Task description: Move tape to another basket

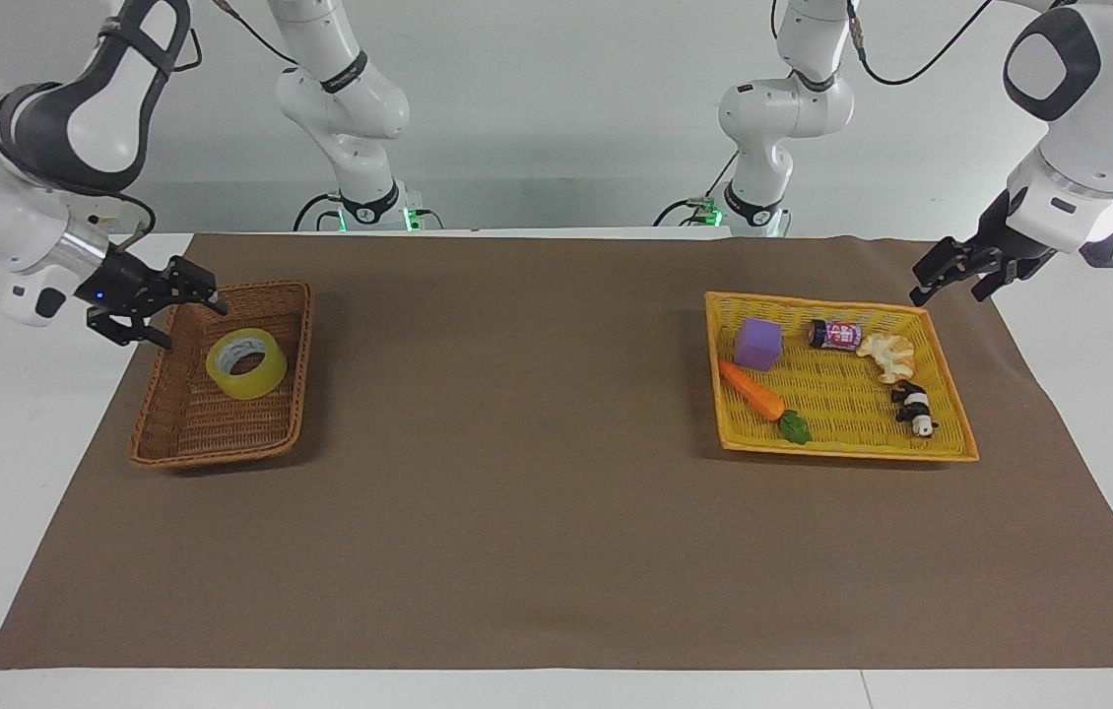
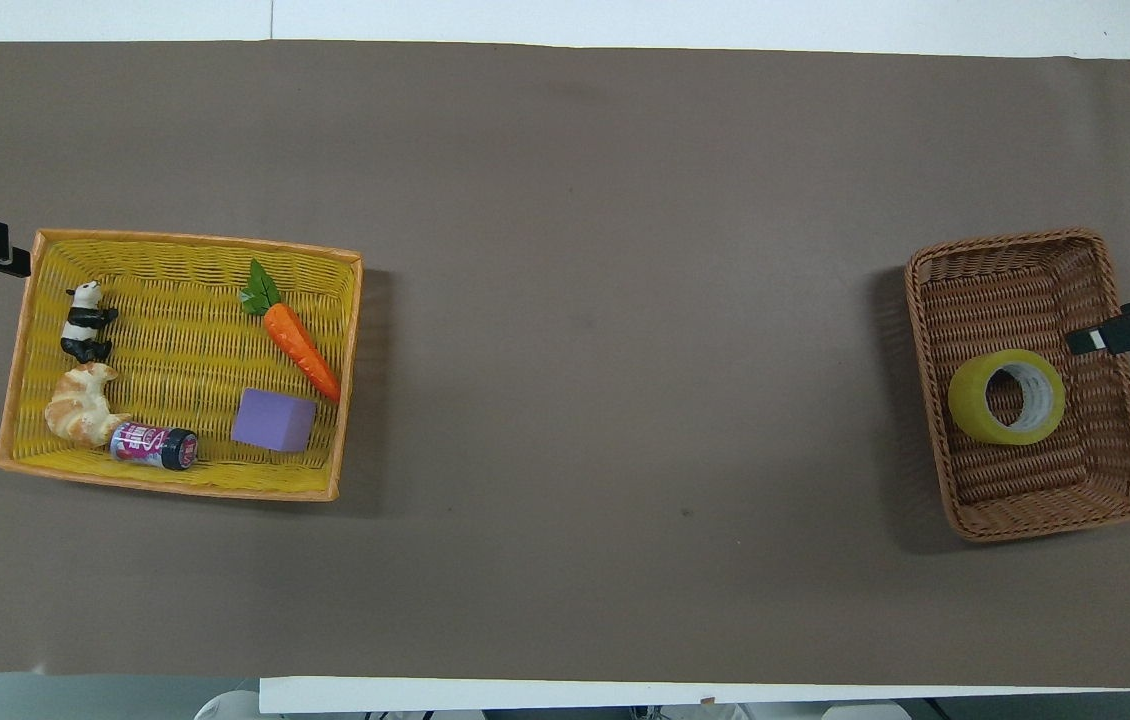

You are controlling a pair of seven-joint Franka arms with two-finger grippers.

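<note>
Hovering wide-open, right gripper (image 1: 190, 317) holds nothing.

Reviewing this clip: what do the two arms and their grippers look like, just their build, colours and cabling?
Both arms are glossy white with dark grey joint sections and black bands. Black cables trail along the upper links, and green lights glow at the bases. The right gripper and left gripper are black, each with two slim fingers; a small blue light shows at the right one's wrist.
</note>
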